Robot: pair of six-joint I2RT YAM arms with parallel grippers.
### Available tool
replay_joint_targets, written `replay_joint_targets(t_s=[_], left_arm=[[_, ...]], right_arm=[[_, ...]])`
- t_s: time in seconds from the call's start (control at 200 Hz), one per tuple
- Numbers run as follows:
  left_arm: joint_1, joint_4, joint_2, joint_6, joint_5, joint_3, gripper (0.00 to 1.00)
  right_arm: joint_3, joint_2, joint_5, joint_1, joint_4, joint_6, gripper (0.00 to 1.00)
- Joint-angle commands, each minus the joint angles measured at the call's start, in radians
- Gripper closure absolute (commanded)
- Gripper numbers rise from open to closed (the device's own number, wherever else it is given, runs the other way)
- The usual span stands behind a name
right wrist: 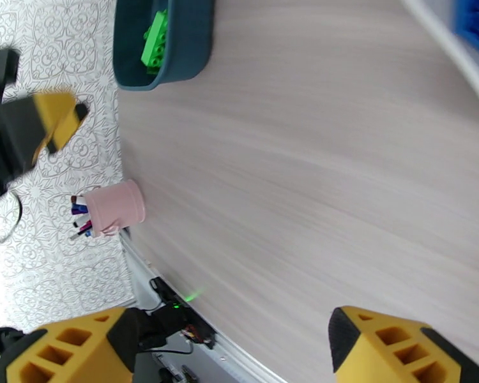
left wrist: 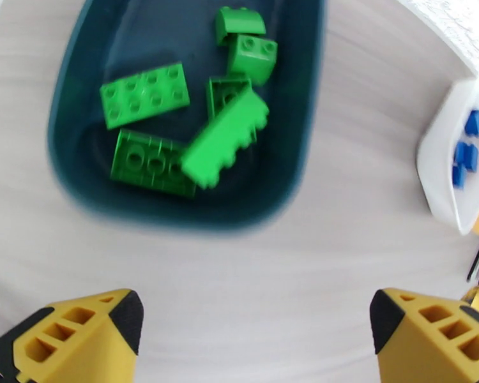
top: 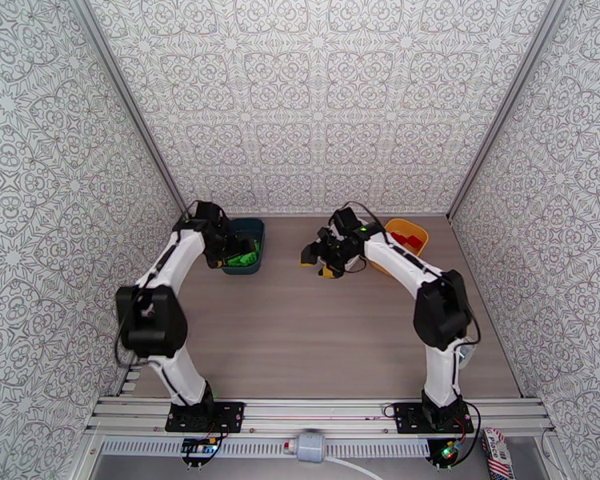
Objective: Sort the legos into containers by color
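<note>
At the near edge both arm bases sit bolted side by side, bare tabletop (top: 300,338) ahead of them. Left fingers (left wrist: 80,327) are spread wide with nothing between them, hovering just short of the teal tub (left wrist: 297,161). Right fingers (right wrist: 393,352) are parted too and grip nothing, hanging over plain wood in the middle of the far half. Pink cup (right wrist: 115,209) with pens stands off by the left wall, not part of the job. Green legos (left wrist: 147,94) lie in the teal tub, straight ahead of the left fingers and below them. One green brick (left wrist: 225,138) is blurred and tilted on top of the others, its long axis diagonal to the finger gap. White tub (left wrist: 434,154) sits to the right of the teal one, well apart, with blue legos (left wrist: 466,154) inside. Yellow tub (top: 392,227) at the far right holds red legos (top: 412,239). Left arm is nearer the teal tub; right arm is nearer the white and yellow ones. My guess: every brick I can make out is already in a tub of its colour, so sorting looks about done and the left arm's next move is likely just backing off.
</note>
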Motion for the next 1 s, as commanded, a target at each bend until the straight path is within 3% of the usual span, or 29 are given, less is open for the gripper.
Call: replay_joint_targets(t_s=[0.0, 0.245, 0.335, 0.42, 0.525, 0.555, 0.58, 0.645, 0.695, 0.835, 0.915, 0.995], left_arm=[[-0.014, 0.09, -0.168, 0.024, -0.045, -0.108, 0.01], [0.016, 0.2, -0.441, 0.029, -0.174, -0.278, 0.01], [0.041, 0.263, -0.501, 0.027, -0.167, -0.317, 0.01], [0.04, 0.387, -0.578, 0.03, -0.249, -0.386, 0.01], [0.025, 0.649, -0.688, 0.058, -0.392, -0.536, 0.01], [0.026, 0.776, -0.723, 0.071, -0.394, -0.61, 0.01], [0.026, 0.902, -0.75, 0.089, -0.383, -0.689, 0.01], [0.033, 1.253, -0.808, 0.133, -0.307, -0.892, 0.01], [0.061, 1.237, -0.822, 0.134, -0.254, -0.904, 0.01], [0.054, 1.029, -0.767, 0.195, -0.385, -0.889, 0.01], [0.035, 1.185, -0.755, 0.286, -0.441, -1.026, 0.01], [0.029, 1.47, -0.711, 0.334, -0.49, -1.19, 0.01]], right_arm=[[-0.07, -0.082, 0.118, -0.037, -0.052, -0.075, 0.17], [-0.19, -0.282, 0.3, -0.158, -0.074, -0.135, 0.18], [-0.195, -0.366, 0.437, -0.187, -0.087, -0.156, 0.19], [-0.222, -0.472, 0.605, -0.196, -0.051, -0.173, 0.17], [-0.32, -0.62, 0.731, -0.208, 0.107, -0.223, 0.15], [-0.372, -0.661, 0.763, -0.206, 0.18, -0.252, 0.13], [-0.422, -0.69, 0.782, -0.206, 0.235, -0.28, 0.02], [-0.569, -0.773, 0.878, -0.206, 0.408, -0.314, 0.01], [-0.69, -0.835, 0.949, -0.208, 0.524, -0.309, 0.01], [-0.877, -0.891, 1.097, -0.22, 0.726, -0.332, 0.01], [-0.919, -0.839, 1.155, -0.223, 0.762, -0.368, 0.01], [-0.973, -0.776, 1.169, -0.225, 0.852, -0.441, 0.01]])
